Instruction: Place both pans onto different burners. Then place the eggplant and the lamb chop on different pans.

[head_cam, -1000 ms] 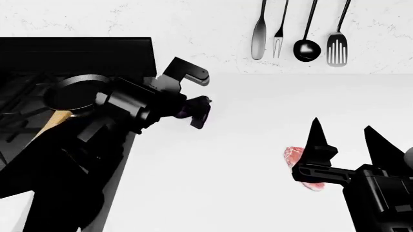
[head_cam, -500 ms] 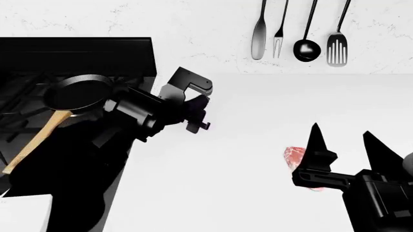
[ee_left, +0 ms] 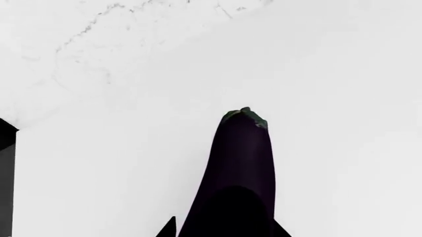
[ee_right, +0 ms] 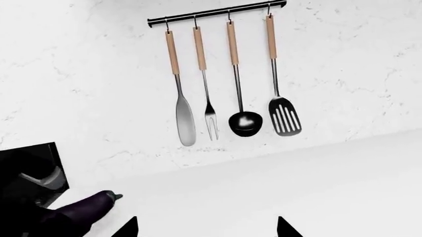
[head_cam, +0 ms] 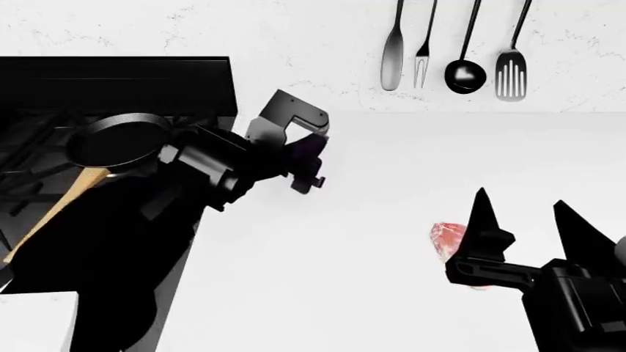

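White marbled counter and wall fill the scene. At the left claw, the jaws grip the glossy purple eggplant above the counter, beside the black stove. One wooden-handled pan sits on a burner; no second pan is visible. Right claw, spread wide and empty, hovers by the marbled pink lamb chop lying on the counter. Both foods seem unplaced.

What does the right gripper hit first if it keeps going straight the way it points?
Probably nothing on the counter. The right gripper has open jaws aimed at the back wall, so bare countertop comes first, then the wall beneath the hanging utensils. Depth is unclear.
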